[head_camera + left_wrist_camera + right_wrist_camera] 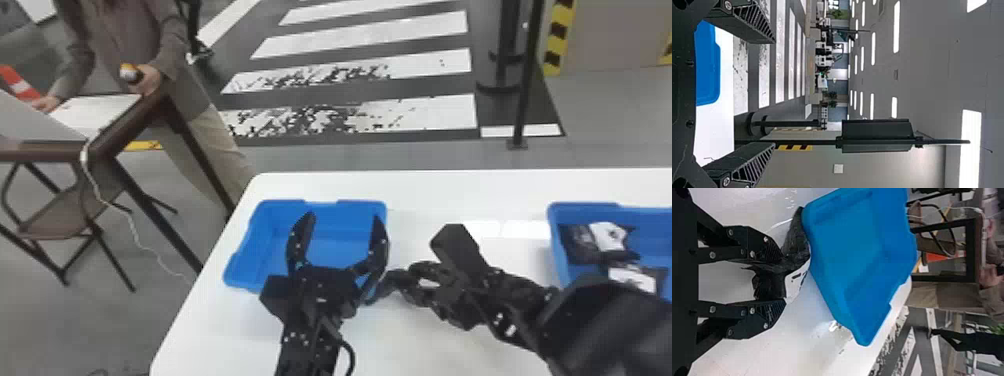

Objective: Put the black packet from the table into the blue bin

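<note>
"Where's the black packet (799, 243)?"

"In the right gripper (400, 285): the right wrist view has it crumpled and pinched between the two fingers, a white patch facing out."

"And from the head?"

"Hard to make out there (black on black, as ever). I can't separate packet from fingers."

"Is it over the blue bin (345, 202)?"

"No, it's at the outside of the rim. Whether it touches, I can't tell."

"What about the left gripper (343, 218)?"

"Fingers spread wide, in front of that same bin in the head view. It covers part of the bin's near side, and blue shows between the fingers."

"Do the two grippers touch?"

"They're close, by the bin's near right corner. The overlap hides any contact."

"Edges?"

"The white table (450, 190) shows its far edge and a slanting left one, with the bin just beside the slant. The near edge is cut off."

"Any room for moving?"

"A strip of table behind the bin, and a broader stretch between it and the second bin (585, 206). That one holds black-and-white packets (607, 237); the right arm hides its near part, and the picture's border cuts off its right side."
</note>
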